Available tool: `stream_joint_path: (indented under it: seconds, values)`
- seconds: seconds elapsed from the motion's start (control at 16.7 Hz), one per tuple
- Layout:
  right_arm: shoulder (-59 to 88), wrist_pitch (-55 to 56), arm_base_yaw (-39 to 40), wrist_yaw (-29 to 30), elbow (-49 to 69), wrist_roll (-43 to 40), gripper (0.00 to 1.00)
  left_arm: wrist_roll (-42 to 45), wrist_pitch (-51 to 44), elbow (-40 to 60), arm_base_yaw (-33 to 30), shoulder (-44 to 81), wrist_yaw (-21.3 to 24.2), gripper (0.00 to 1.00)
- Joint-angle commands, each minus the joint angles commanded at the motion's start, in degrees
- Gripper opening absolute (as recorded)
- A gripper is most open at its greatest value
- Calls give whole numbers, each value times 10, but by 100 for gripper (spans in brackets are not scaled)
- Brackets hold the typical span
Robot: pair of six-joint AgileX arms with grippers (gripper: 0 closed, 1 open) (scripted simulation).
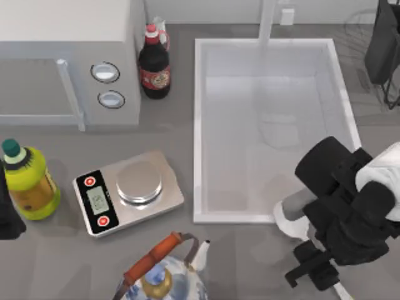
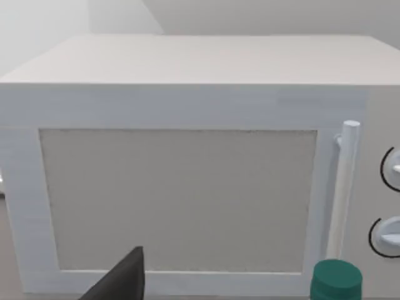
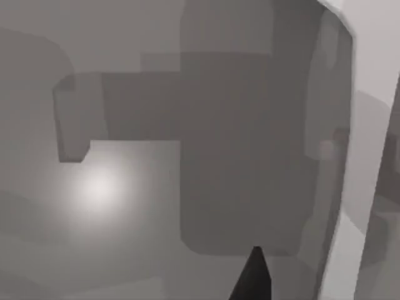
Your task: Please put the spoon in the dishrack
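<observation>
The right gripper [image 1: 312, 275] hangs low over the counter [image 1: 250, 256] just below the sink basin's [image 1: 199, 125] lower right corner; whether its jaws are wide or closed I cannot tell. The spoon's [image 1: 289, 222] white bowl peeks from under the arm; it looks light, stiff and slippery, best pinched mid-handle. The dishrack [image 1: 359, 28] sits top right; the left arm [image 1: 7, 212] is parked at the left edge.

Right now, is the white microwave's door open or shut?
Shut: the white microwave's door sits flush with its front, the bar handle upright against it.
</observation>
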Motion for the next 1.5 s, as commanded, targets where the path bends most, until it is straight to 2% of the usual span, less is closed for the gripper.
stream_joint_path:
  seconds: [0.18,0.6,0.78,1.26,1.5]
  values:
    - [-8,-75,4,0,65,-2,0,0,0,0,0,0,0,100]
    - [-58,-350,-1,1,269,-4,0,0,0,0,0,0,0,100]
    - [-83,-431,-6,0,336,-5,0,0,0,0,0,0,0,100]
    - [-94,-457,-7,-1,361,-5,0,0,0,0,0,0,0,100]
    - [-113,-397,-64,-33,356,-13,0,0,0,0,0,0,0,100]
